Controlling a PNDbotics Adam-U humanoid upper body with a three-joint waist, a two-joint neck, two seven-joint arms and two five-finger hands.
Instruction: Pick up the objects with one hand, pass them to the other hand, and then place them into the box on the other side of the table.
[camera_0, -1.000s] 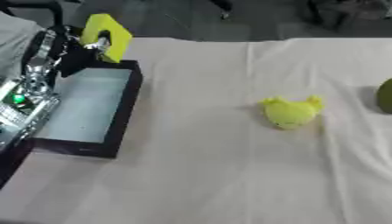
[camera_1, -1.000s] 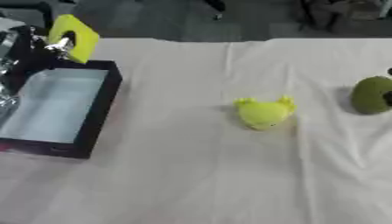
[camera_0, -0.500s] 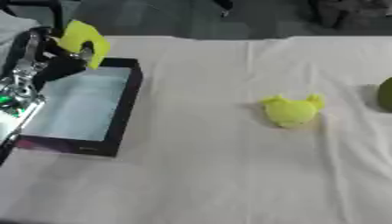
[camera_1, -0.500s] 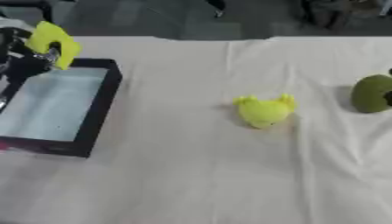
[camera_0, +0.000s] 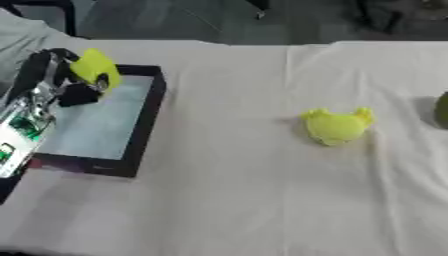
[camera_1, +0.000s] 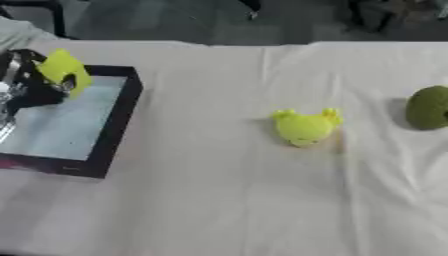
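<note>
Left eye view shows the robot's left hand (camera_0: 63, 82) at the left side of the table, its black fingers curled round a thick yellow-green block (camera_0: 96, 70) that it holds tilted above the far left part of the black box (camera_0: 147, 122). The object sits over the box's pale inner floor, near the far wall, and whether it touches the box cannot be told. The arm, silver with green lights on it, runs from the lower left edge up to the hand and covers the box's left wall. The box lies on the white tablecloth (camera_0: 227, 200) with its long side running away from the camera; its near wall and right wall are dark, the near wall with a pink-purple patch at its left. Well apart from the box, near the middle of the table toward the right, lies a yellow plush toy (camera_0: 336, 126) with 2 small bumps on its top edge, resting flat on the cloth. Further right, the right eye view shows a round dark green object (camera_1: 428, 107) at the table's right edge, apart from the plush toy. The right hand shows in neither view. Folds run across the cloth between the box and the toy.
</note>
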